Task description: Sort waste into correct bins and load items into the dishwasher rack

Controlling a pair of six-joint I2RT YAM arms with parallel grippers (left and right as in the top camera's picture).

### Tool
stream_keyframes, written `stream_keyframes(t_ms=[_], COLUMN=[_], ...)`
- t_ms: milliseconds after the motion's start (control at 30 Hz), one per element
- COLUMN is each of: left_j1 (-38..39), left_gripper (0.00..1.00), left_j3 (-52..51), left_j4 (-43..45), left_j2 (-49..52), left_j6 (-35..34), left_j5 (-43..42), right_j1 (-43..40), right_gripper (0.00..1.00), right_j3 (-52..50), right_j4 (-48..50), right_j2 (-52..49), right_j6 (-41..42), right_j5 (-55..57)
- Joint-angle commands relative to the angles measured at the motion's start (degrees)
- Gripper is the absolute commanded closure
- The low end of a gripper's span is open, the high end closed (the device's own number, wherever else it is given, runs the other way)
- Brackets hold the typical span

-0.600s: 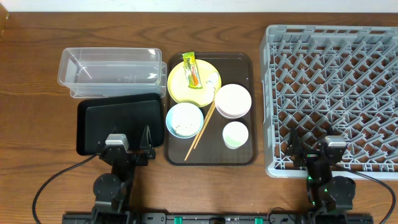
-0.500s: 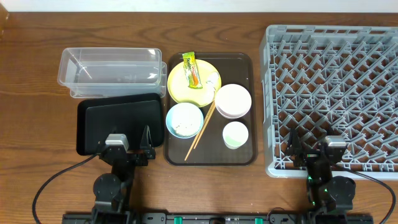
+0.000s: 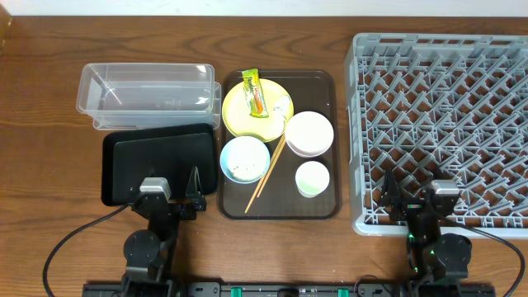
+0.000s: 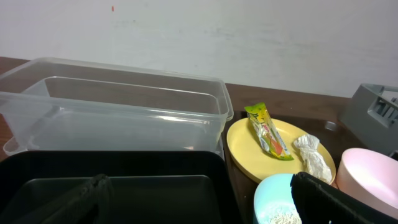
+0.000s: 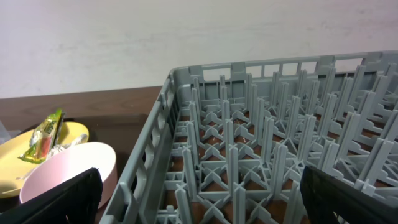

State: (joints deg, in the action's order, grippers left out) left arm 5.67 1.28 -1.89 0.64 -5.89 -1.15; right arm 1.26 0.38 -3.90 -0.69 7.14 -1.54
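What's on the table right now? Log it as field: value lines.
waste: yellow-green wrapper and white scrap on yellow plate; rice-like scraps in light-blue bowl
other dishes: white bowl, pale-green cup, chopsticks, all on brown tray
bins: clear tub and black tray, both empty
rack: grey rack, empty
end effectors: left end effector and right end effector open, holding nothing

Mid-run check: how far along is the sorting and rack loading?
Nothing done: clear tub, black tray and rack hold nothing. Nothing in hand: left end effector and right end effector are open. Remaining: wrapper and scrap on the yellow plate, rice in the blue bowl, then those dishes, white bowl, cup, chopsticks to rack.
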Motion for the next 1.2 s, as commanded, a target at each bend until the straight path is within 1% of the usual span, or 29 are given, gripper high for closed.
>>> stream_keyframes(t_ms=[0,667,867,1033,1167], left_j1=[-0.31,-0.31,-0.31,-0.31,-0.31], left_gripper=[0.06,0.06,0.06,0.06,0.06], left_j3=[-1.05,-1.05,-0.96,1.88,7.17], left_j4=[-2.14,-2.14,-2.14,-4.00,-7.15], left_j2=[-0.35,-0.35,0.07,2.95,9.51], left_j6=[0.74,0.72,0.68,0.70,0.70], left_j5=[0.28,0.28,0.26,0.28,0.28], right_j1=[0.55,0.55,0.55,0.52,0.52], right_gripper=[0.01,0.01,0.01,0.01,0.01], right_j3=[-0.07,-0.07,-0.07,0.79,4.52], right_j4=[-0.22,-0.20,-0.22,-1.42,-6.14], right_j2=[0.31,0.31,0.28,-0.57,-3.26], right_j6=[-0.57,-0.52,3.15,3.10,3.08], right_j5=[-0.22,-0.02,-0.24,0.04,1.86])
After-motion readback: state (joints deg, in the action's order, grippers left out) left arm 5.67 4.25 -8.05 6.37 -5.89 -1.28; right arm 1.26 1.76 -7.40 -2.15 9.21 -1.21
